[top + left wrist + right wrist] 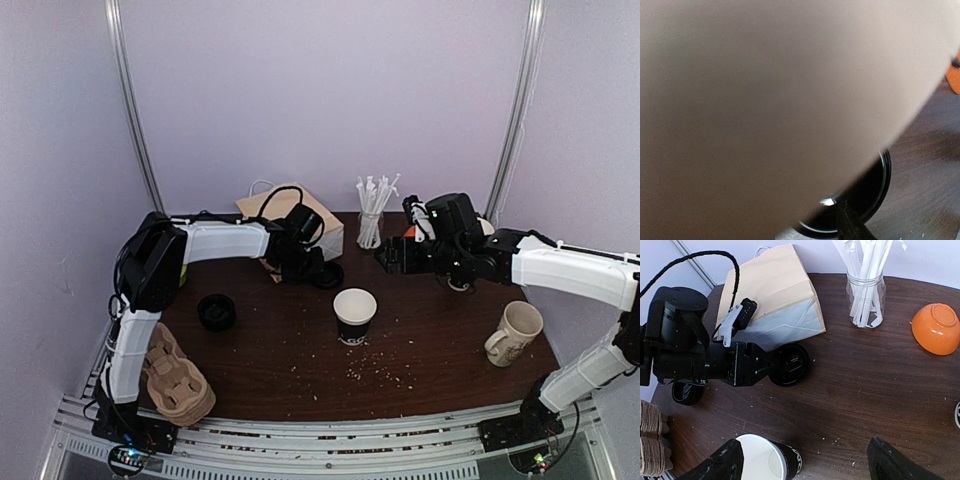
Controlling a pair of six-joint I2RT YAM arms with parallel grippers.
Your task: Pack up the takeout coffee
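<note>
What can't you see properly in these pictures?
- Left wrist view: a blurry tan surface fills it, hiding all but an edge of the black lid.
- Right wrist view: the bottom edge cuts off the coffee cup.
- Right wrist view: the left hand meets the lid, black on black, so its grip is unclear.
- Top view: the cup's print is too small to read.
</note>
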